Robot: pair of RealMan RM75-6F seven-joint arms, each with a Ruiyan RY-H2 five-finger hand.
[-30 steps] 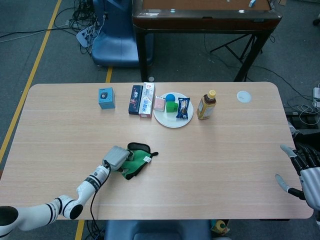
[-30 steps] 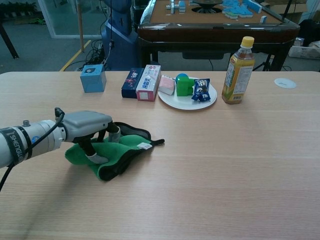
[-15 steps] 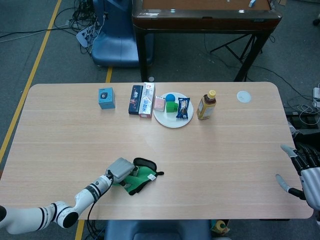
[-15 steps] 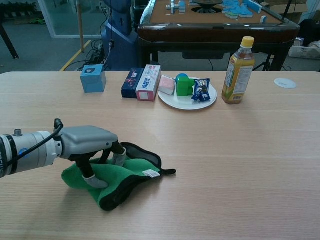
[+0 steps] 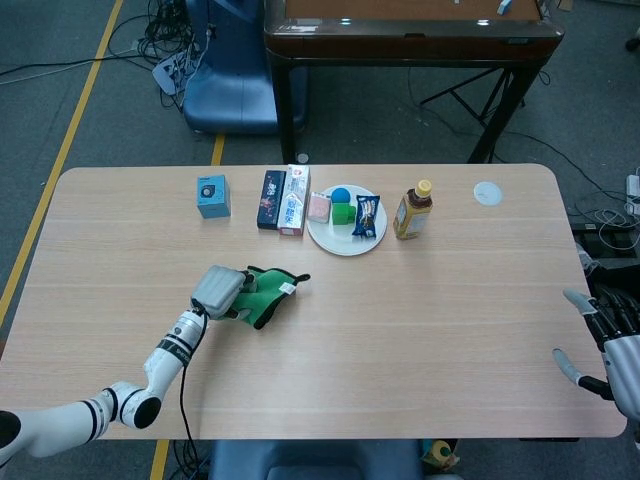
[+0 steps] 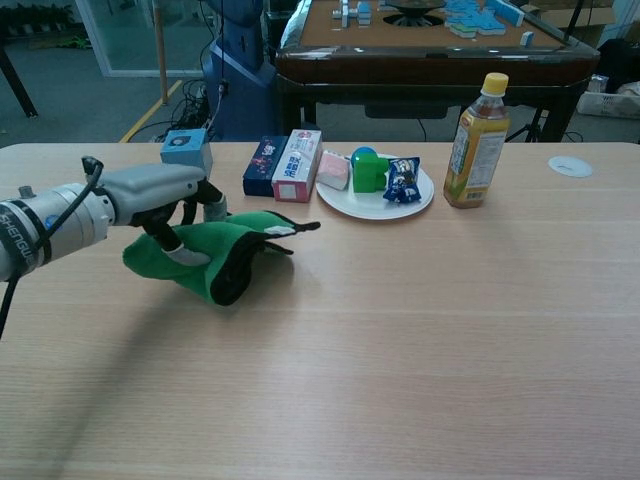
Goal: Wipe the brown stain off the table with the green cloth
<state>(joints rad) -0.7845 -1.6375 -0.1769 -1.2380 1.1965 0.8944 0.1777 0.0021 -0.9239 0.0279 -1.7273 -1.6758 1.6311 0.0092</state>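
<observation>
Head view: left hand point(image 5: 219, 290) has the green cloth point(image 5: 262, 293), holding it lifted above the tabletop point(image 5: 450, 300); the fingers curl over the bunched fabric and hold it, which is the grip a wiping stroke needs, since the cloth must drag with the hand. The cloth spreads out just beyond the fingertips, dark edge and white tag toward the row of goods. No brown stain shows on the wood around the hand; either it sits under the cloth or it is already wiped away, cannot tell which. Right hand point(image 5: 610, 350) is held raised at the far right edge of the tabletop, well apart from the cloth, fingers spread, holding nothing; it has no part in this step. Chest view: left hand point(image 6: 165, 200) comes in low from the left with the thumb tucked under a fold of the green cloth point(image 6: 215, 250), so the fabric is pinched. Beyond the hand stand a blue box point(image 6: 186, 152), two upright cartons point(image 6: 285, 163), a white plate point(image 6: 375, 203) of snacks and a tea bottle point(image 6: 475, 127), all near the back edge, probably kept out of the wiping area.
</observation>
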